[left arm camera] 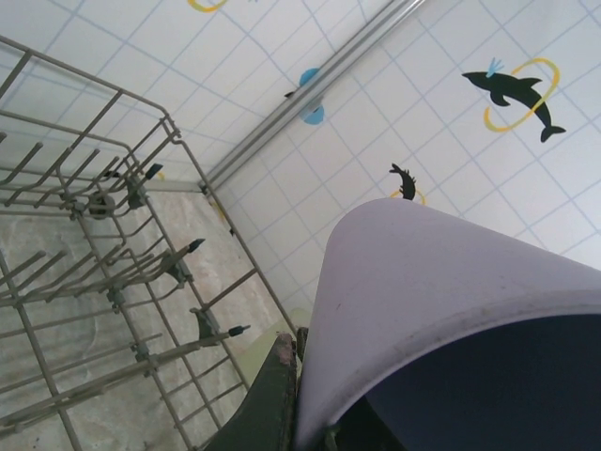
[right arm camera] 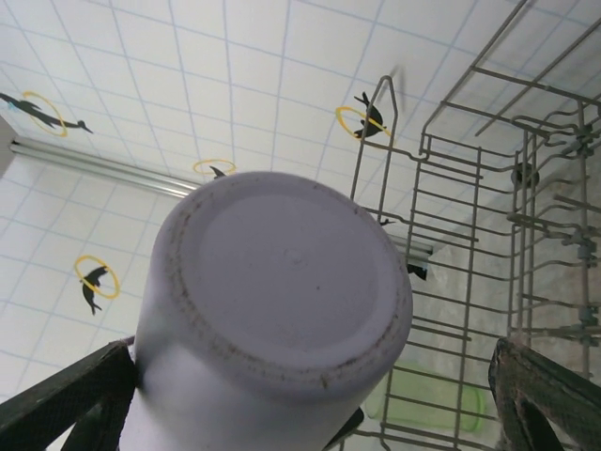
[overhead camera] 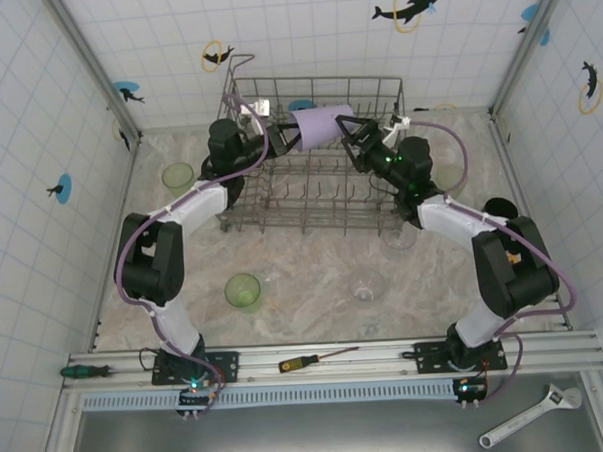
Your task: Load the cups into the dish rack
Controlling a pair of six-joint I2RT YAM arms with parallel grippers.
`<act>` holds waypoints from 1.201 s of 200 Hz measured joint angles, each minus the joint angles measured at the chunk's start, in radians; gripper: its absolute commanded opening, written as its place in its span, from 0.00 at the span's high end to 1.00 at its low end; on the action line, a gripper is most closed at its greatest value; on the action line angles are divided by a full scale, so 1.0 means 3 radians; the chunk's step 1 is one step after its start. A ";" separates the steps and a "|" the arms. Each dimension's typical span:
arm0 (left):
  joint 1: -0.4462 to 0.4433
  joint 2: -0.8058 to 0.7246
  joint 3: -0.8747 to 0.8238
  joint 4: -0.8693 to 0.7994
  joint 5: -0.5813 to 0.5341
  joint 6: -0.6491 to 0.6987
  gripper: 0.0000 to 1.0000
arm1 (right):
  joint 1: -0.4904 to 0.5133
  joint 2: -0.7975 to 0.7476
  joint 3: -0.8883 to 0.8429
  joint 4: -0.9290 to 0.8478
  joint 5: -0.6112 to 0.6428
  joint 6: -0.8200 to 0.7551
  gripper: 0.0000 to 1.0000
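Top external view, left to right. A translucent green tumbler (overhead camera: 178, 176), round-mouthed, stands on the veined, marble-look tabletop (overhead camera: 306, 321) between the white tiled left wall (overhead camera: 38, 147) and the grey wire dish rack (overhead camera: 281, 217), apart from both. A second green tumbler (overhead camera: 242, 291) stands on open tabletop nearer the arm bases. Over the rack's far half, the lavender plastic cup (overhead camera: 322, 125) lies on its side in the air. The left gripper (overhead camera: 290, 138) is pinched on the cup's thin wall at the rim, one finger (left arm camera: 270, 395) against the smooth matte outside. The right gripper (overhead camera: 350, 134) is spread wide about the cup's flat, scuffed round base, its near finger well apart from it. Rightward, a clear glass (overhead camera: 399, 237) stands just off the rack's near right corner, and another clear glass (overhead camera: 367, 283) stands on bare tabletop in front of it.
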 measured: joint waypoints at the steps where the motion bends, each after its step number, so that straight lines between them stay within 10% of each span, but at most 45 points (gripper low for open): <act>1: 0.0000 0.0000 -0.0001 0.0000 0.0001 -0.0003 1.00 | 0.0000 0.0005 0.0001 0.0006 0.0000 0.0005 0.02; 98: -0.0108 0.0013 -0.0177 0.0163 -0.0001 -0.0109 1.00 | 0.0028 0.0540 0.0501 0.0436 -0.0004 0.0356 0.41; 185: -0.0121 0.0009 -0.0164 -0.0338 0.0008 0.0103 0.19 | 0.0013 0.0345 0.0468 0.0039 0.0151 -0.0065 0.55; 240: -0.0060 -0.0216 -0.0060 -0.0999 -0.0084 0.0455 0.03 | -0.0174 0.0195 0.0633 -0.0467 0.0257 -0.0518 0.55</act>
